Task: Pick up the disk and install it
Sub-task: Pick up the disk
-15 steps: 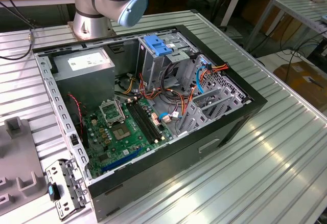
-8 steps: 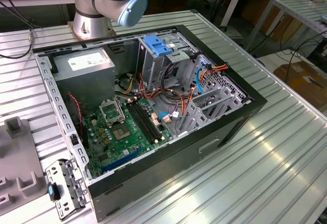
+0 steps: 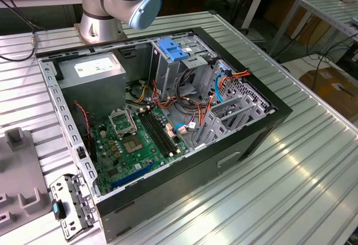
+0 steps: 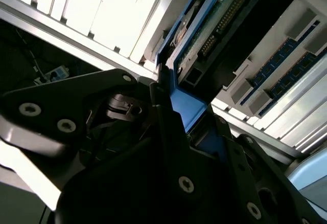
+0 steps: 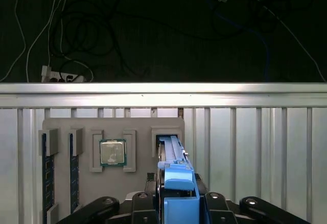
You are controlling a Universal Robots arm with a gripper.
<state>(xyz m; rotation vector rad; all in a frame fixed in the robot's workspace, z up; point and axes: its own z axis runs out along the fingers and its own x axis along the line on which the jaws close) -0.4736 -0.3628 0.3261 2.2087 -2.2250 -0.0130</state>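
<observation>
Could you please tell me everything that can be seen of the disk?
The disk stands on edge in a slot of the grey holder, beside a processor chip. It shows a thin metal edge with a blue plastic rail; the second wrist view shows its green circuit-board underside with a pin connector. The end effector straddles its blue end and grips it.

One disk (image 5: pixel 172 156), one processor chip (image 5: pixel 112 152), two memory sticks (image 5: pixel 45 170), one open computer case (image 3: pixel 168 196)
</observation>
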